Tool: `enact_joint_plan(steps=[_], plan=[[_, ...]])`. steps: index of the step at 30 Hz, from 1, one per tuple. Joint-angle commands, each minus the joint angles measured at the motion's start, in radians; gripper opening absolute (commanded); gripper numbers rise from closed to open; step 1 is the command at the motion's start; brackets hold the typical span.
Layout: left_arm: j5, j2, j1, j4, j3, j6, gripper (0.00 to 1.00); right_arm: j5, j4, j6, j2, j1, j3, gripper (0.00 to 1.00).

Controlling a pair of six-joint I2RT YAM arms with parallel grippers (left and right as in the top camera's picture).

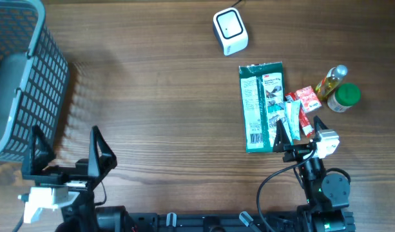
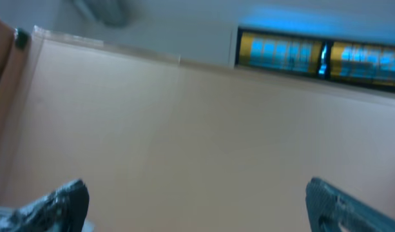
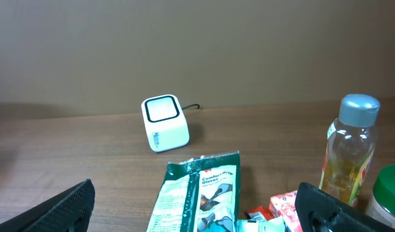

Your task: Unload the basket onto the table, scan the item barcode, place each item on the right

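Left gripper point(image 1: 65, 138) and right gripper point(image 1: 299, 127) gape wide and empty-handed; the bottle point(image 1: 332, 80) holds yellow liquid.

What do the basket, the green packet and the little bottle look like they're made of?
The basket looks like moulded plastic, matt grey-blue, going by its even grid walls. The green packet seems to be thin plastic film: printed, with a slight sheen. The bottle is clear, showing yellowish liquid; plastic or glass, I cannot tell.
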Motion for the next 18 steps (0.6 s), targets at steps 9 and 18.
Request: enact_joint_plan(steps=[9, 18], plan=[[0.015, -0.010, 0.006, 0.101, -0.294, -0.176, 1.00, -0.016, 0.004, 0.010, -0.008, -0.005, -0.001, 1.00], [0.008, -0.010, 0.006, -0.096, -0.358, -0.179, 1.00, -0.016, 0.004, 0.010, -0.008, -0.005, -0.001, 1.00]])
